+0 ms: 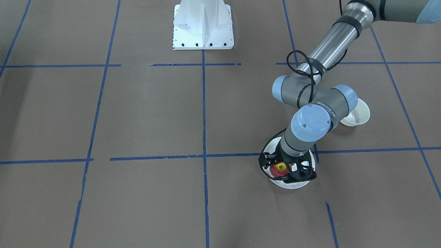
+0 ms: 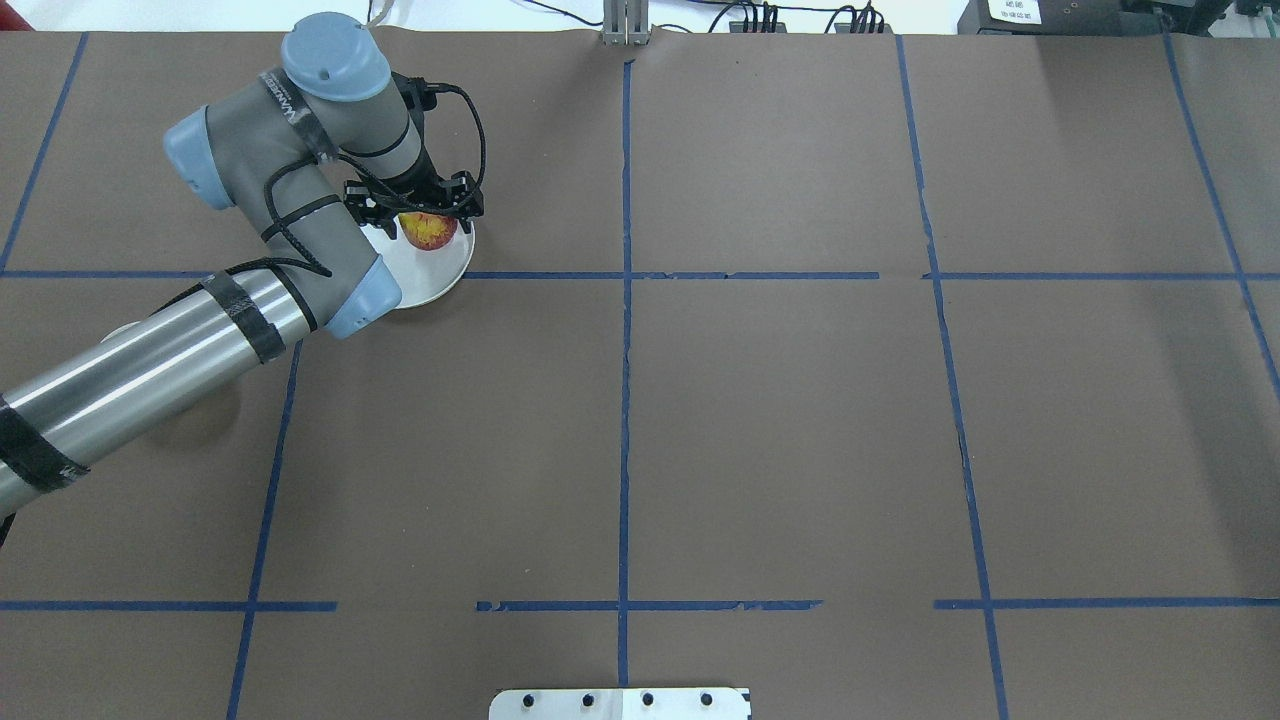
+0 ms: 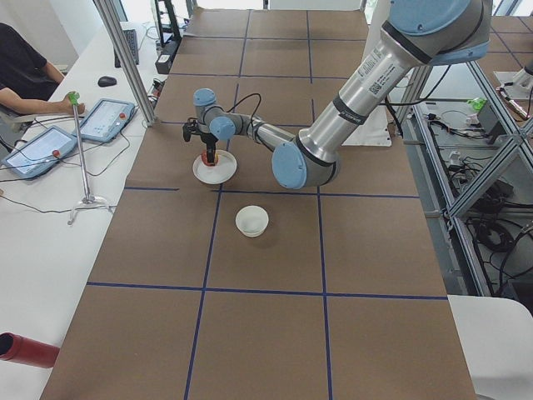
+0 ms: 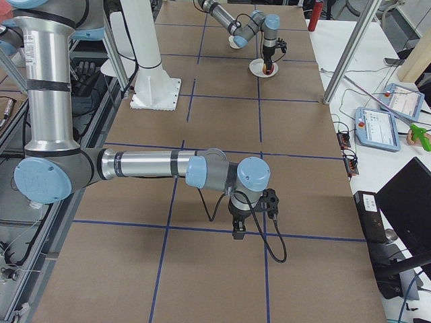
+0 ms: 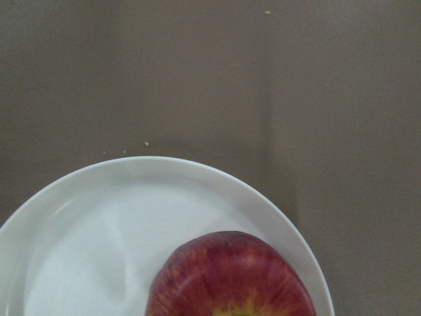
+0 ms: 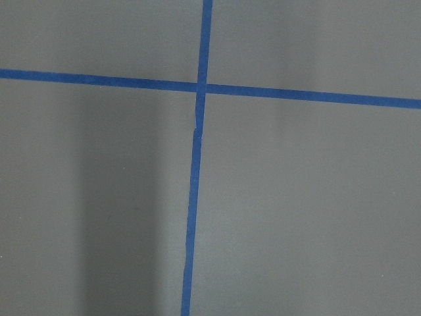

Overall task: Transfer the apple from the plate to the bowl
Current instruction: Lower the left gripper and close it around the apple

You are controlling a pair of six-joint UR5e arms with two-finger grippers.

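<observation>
Straddling the apple [image 1: 278, 168], the left gripper [image 1: 286, 169] hangs with jaws spread; the apple rests between them on the plate [image 1: 293, 184]. The bowl [image 1: 360, 115] sits near, toward the robot. The right gripper [image 4: 238, 230] is well apart, its jaws wide open.

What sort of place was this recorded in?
Most likely a robotics lab workcell set up for recording manipulation data. The table is covered in brown paper marked with a blue tape grid, a teach pendant lies on the side bench, and a seated operator is beside it.
</observation>
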